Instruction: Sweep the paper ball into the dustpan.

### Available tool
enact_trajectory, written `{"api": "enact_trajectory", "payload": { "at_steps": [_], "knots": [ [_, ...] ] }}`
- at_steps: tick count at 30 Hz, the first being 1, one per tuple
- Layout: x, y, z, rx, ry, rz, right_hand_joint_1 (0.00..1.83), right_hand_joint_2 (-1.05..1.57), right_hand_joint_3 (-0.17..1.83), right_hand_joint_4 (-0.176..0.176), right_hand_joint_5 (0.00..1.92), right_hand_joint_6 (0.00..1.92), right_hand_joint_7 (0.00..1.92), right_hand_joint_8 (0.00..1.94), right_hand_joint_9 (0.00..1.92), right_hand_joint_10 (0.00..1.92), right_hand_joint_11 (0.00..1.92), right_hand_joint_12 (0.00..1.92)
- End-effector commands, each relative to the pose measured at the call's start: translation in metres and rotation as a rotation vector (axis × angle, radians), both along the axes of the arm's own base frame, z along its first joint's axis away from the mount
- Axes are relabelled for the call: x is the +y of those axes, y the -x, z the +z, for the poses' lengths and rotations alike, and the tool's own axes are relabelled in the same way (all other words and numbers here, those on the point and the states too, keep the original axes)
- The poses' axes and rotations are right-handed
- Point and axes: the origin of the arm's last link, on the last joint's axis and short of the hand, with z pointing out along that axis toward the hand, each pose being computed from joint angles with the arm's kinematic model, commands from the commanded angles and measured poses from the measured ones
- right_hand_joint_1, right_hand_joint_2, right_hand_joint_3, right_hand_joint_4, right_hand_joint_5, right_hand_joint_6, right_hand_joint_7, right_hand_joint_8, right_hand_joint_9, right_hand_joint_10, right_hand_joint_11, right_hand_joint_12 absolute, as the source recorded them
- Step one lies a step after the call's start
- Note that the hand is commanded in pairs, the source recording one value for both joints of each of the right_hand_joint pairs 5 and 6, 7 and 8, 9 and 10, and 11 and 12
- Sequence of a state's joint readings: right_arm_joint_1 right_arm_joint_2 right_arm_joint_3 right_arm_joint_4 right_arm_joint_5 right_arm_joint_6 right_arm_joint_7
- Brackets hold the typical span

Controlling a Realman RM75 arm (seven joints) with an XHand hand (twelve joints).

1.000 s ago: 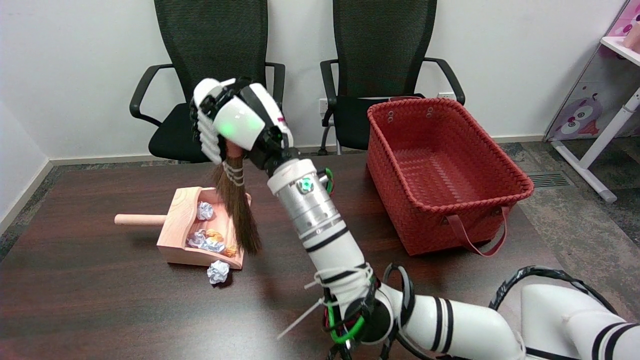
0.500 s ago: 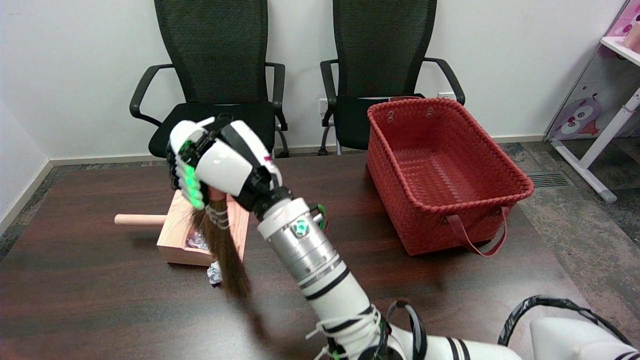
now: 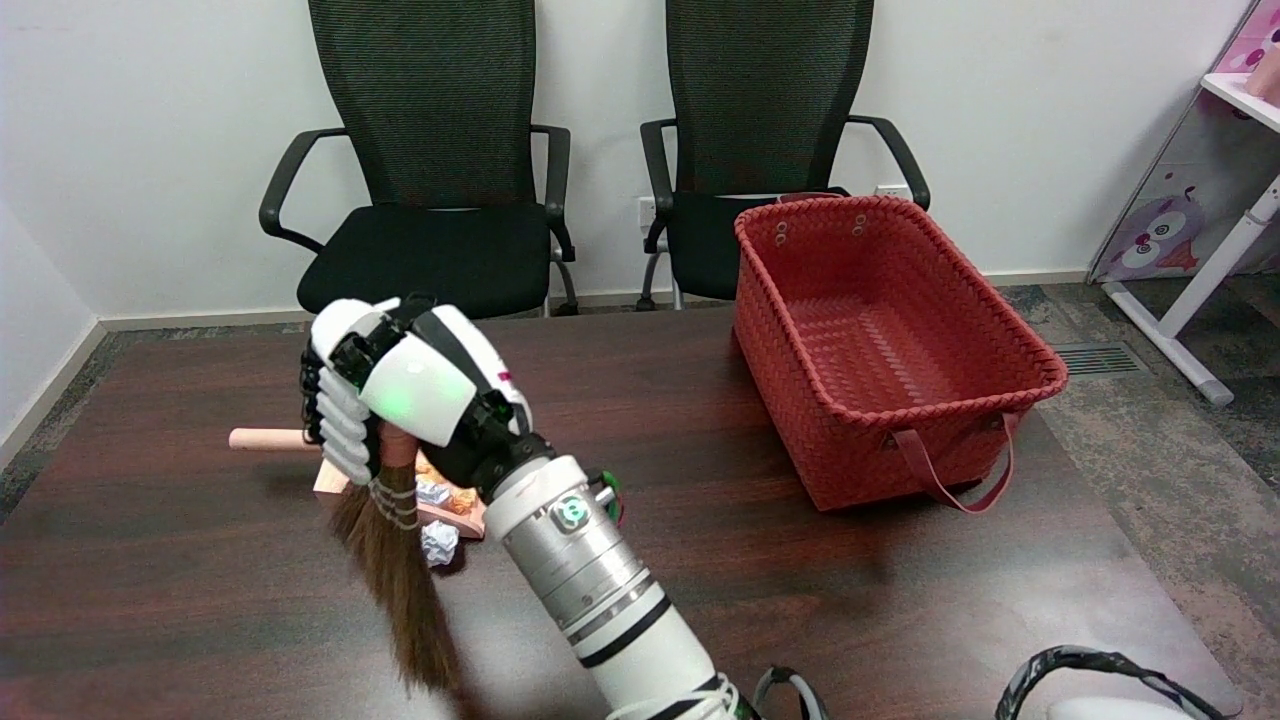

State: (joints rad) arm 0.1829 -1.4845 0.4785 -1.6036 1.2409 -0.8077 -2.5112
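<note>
The right hand [image 3: 405, 395] grips the broom [image 3: 400, 580], and its bristles hang down below the hand. A paper ball [image 3: 438, 541] lies on the tabletop [image 3: 150, 600] just under the hand, beside the dustpan [image 3: 330, 478].

wall [image 3: 150, 120]: white | chairs [image 3: 430, 150]: two, black mesh | table [image 3: 900, 590]: dark wood | floor [image 3: 1150, 420]: grey carpet

Right hand [image 3: 405, 400] with broom [image 3: 400, 580] now lower and nearer, bristles past the paper ball [image 3: 438, 541].
</note>
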Motion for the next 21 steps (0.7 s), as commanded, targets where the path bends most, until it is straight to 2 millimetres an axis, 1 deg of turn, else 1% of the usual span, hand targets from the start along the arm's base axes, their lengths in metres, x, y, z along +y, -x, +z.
{"api": "enact_trajectory", "payload": {
  "at_steps": [1,4,8,14,16,21],
  "knots": [
    [-0.008,0.042,-0.025,-0.104,-0.04,-0.233,0.69,1.22,1.83,0.019,1.92,1.92,1.92,1.92,1.92,1.92,1.92,1.92],
    [-0.015,0.051,-0.028,-0.13,-0.05,-0.263,0.7,1.17,1.83,0.015,1.92,1.92,1.92,1.92,1.92,1.92,1.92,1.92],
    [-0.026,0.065,-0.023,-0.114,-0.026,-0.293,0.71,1.16,1.83,0.013,1.92,1.92,1.92,1.92,1.92,1.92,1.92,1.92],
    [-0.033,0.081,-0.018,-0.085,0.006,-0.325,0.71,1.15,1.83,0.011,1.92,1.92,1.92,1.92,1.92,1.92,1.92,1.92],
    [-0.034,0.084,-0.017,-0.078,0.018,-0.328,0.71,1.15,1.83,0.011,1.92,1.92,1.92,1.92,1.92,1.92,1.92,1.92],
    [-0.036,0.084,-0.013,-0.081,0.044,-0.32,0.7,1.14,1.83,0.009,1.92,1.92,1.92,1.92,1.92,1.92,1.92,1.92]
  ]
}}
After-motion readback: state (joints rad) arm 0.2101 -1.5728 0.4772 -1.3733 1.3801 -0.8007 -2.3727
